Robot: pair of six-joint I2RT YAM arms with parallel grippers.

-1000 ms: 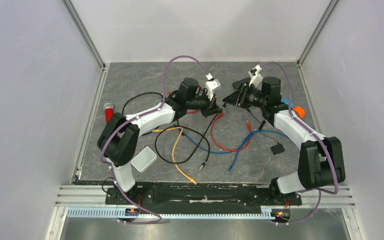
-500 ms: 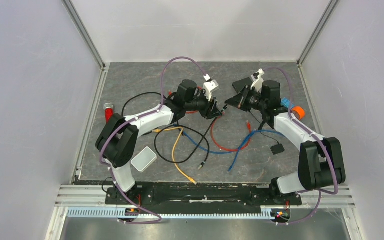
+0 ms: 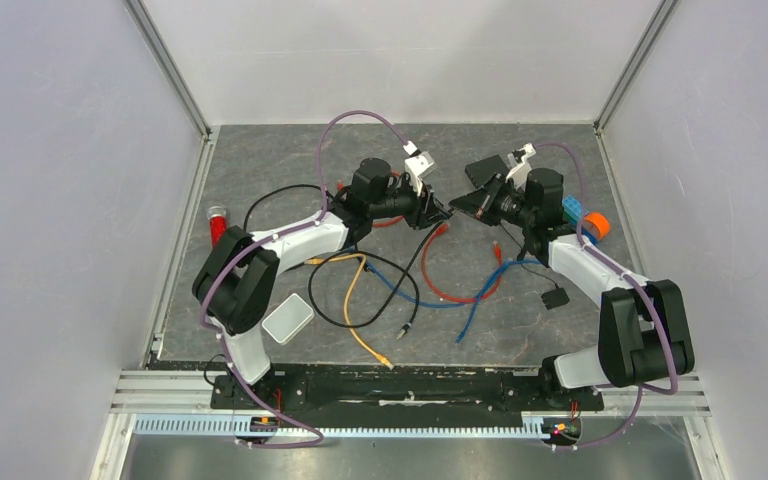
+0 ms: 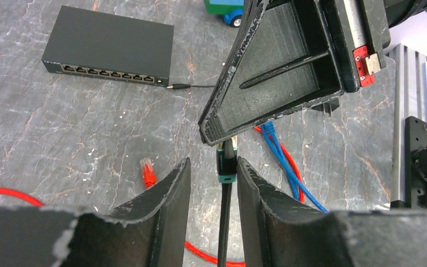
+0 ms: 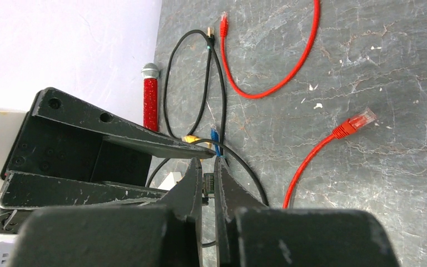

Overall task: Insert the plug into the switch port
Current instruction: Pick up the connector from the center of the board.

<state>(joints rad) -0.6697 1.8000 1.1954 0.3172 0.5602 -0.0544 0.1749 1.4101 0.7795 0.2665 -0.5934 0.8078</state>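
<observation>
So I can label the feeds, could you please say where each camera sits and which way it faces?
Top external: above and behind the robot, looking down on the table; both arms show.
Left wrist: on the left arm, looking past its open left gripper at the switch and right gripper.
Right wrist: on the right arm, facing the left gripper over its own fingers.
Shared: both wrist views show the black plug, pinched by the right gripper.

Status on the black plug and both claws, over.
Left claw open, straddling black plug. Right claw shut on plug head. Switch sits apart, port row exposed. Loose red plug lying short of it.
</observation>
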